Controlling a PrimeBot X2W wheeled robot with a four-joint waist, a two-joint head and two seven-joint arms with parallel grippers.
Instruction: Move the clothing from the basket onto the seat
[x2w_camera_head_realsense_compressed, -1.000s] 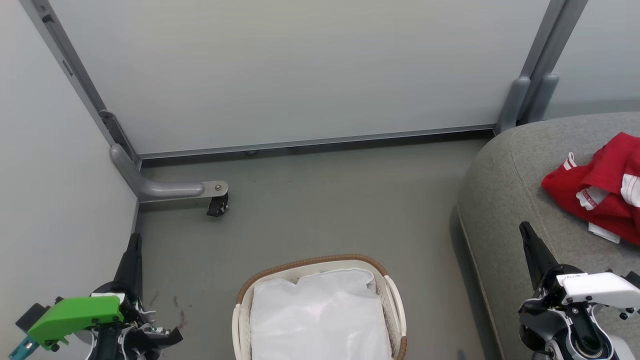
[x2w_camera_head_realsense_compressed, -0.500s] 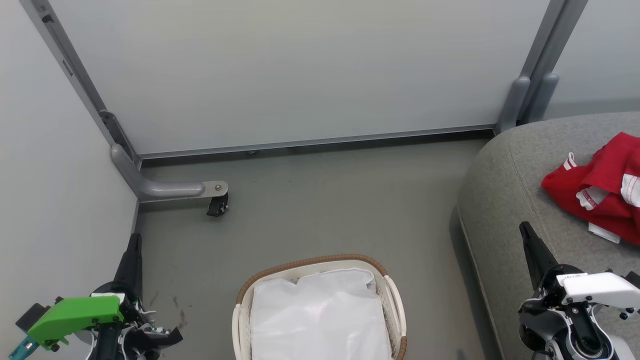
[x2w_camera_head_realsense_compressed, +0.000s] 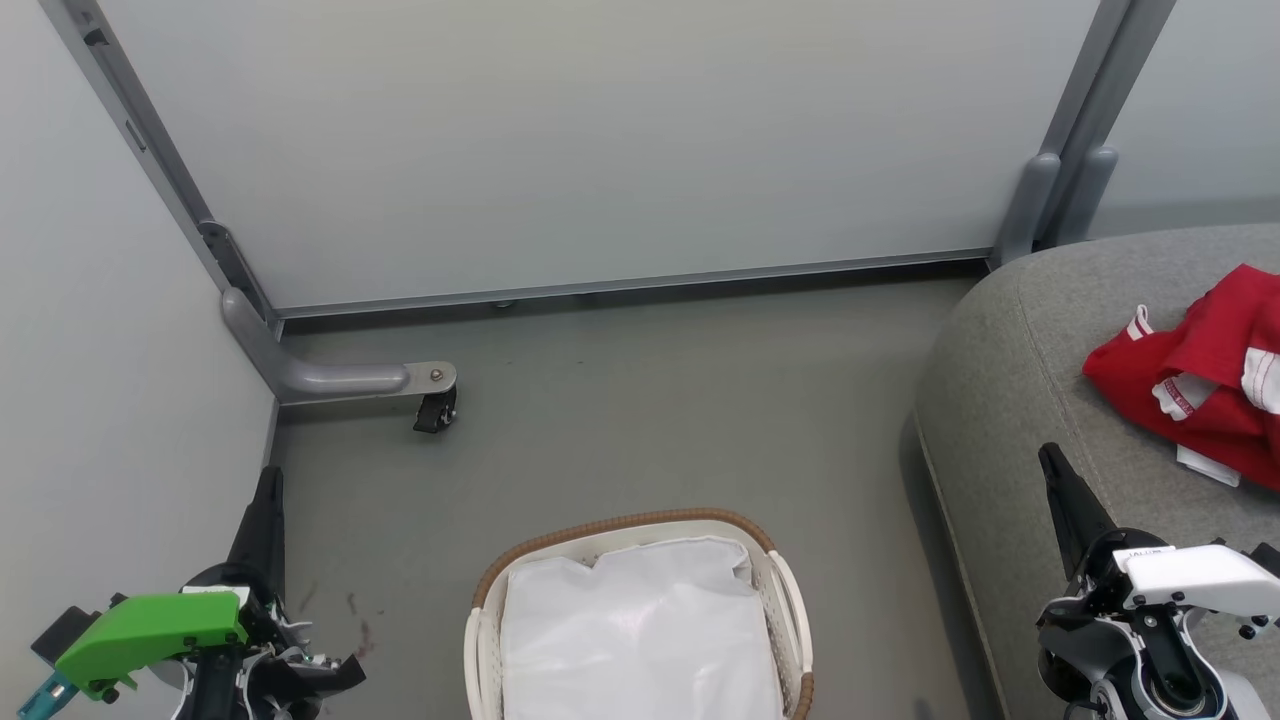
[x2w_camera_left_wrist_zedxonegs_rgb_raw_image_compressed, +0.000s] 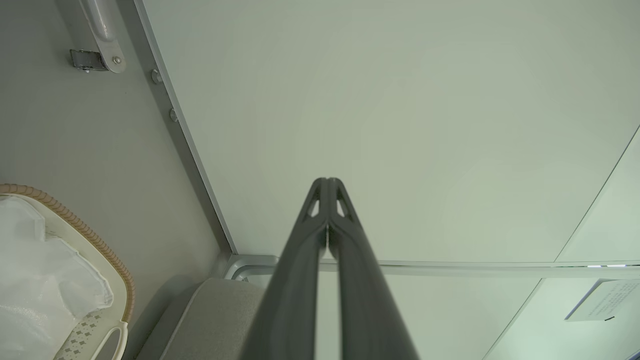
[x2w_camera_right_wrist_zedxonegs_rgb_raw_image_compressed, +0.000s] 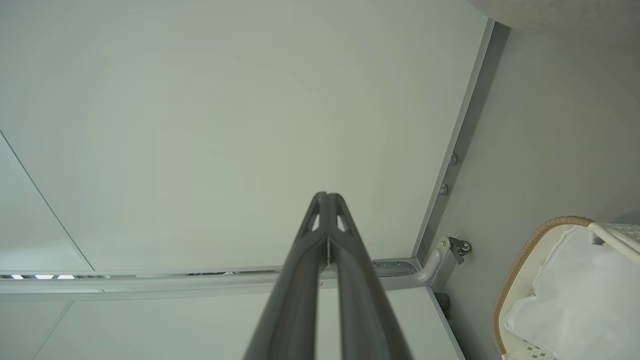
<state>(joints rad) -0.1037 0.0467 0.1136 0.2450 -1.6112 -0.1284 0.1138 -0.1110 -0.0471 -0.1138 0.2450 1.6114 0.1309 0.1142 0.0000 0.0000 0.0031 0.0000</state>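
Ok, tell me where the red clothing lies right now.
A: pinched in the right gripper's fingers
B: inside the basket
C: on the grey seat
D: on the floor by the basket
C: the red clothing lies crumpled on the grey seat, while the basket shows white lining and no red.

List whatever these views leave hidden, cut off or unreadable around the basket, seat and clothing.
The clothing on the seat: the head view's right edge cuts it, so its extent and count are unknown.
The basket: the head view's bottom edge cuts its near end, and the white lining covers whatever may lie beneath.
The label on the clothing: print too small, head view.
The paper notice, left wrist view: text too small.
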